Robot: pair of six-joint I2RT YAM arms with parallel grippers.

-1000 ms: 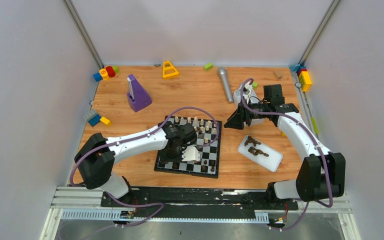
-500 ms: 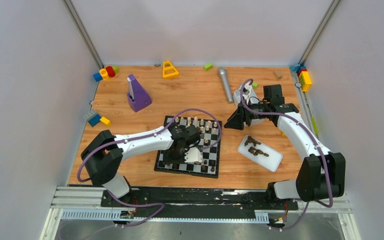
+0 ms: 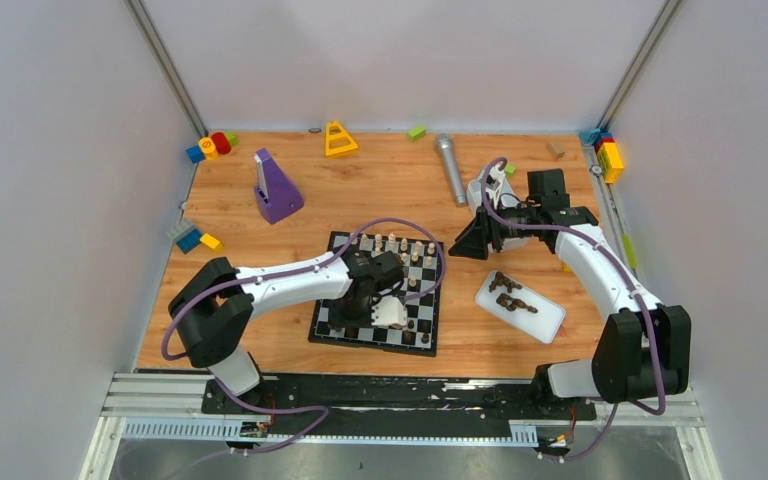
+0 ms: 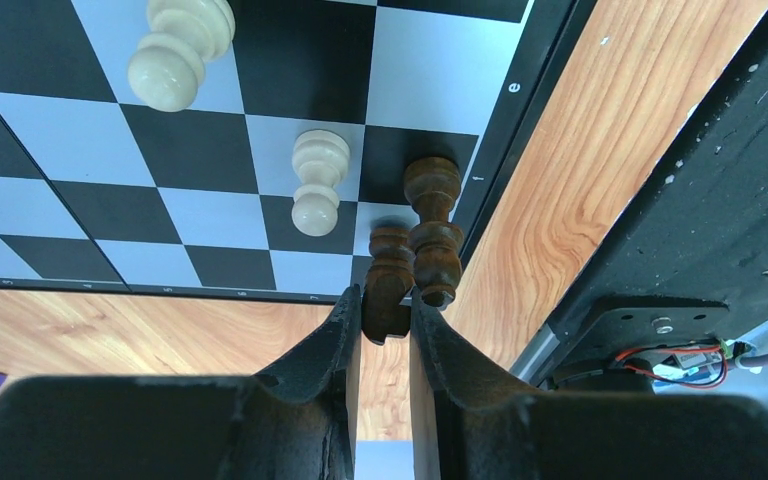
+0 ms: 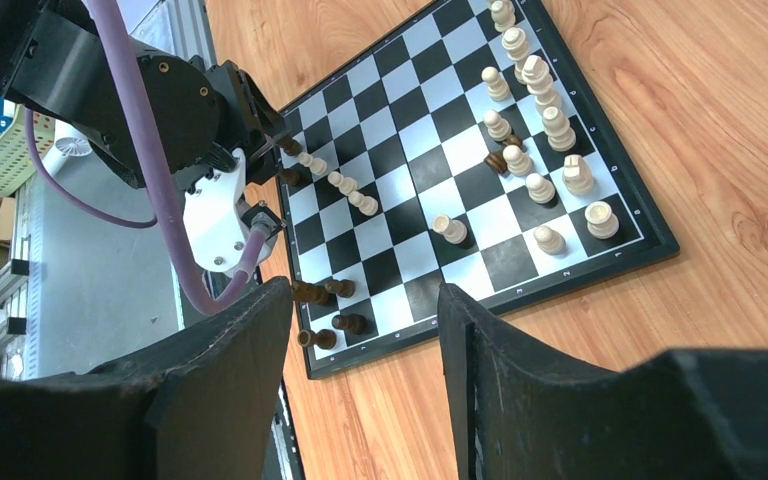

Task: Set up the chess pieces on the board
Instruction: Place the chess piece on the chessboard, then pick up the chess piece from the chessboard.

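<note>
The checkered board lies at the table's middle front. Cream pieces stand along its far rows, and a few dark ones at its near right corner. My left gripper is over the board's near left corner. In the left wrist view it is shut on a dark brown piece that stands right beside another dark piece on the edge row. Two cream pieces stand nearby. My right gripper hovers open and empty right of the board, its fingers wide apart.
A white tray with several dark pieces lies right of the board. A purple block, a yellow triangle, a grey cylinder and coloured blocks lie at the back; more blocks lie left.
My left arm has swung a little to the right and its gripper has come down slightly over the board's near left corner. The right arm has not moved.
</note>
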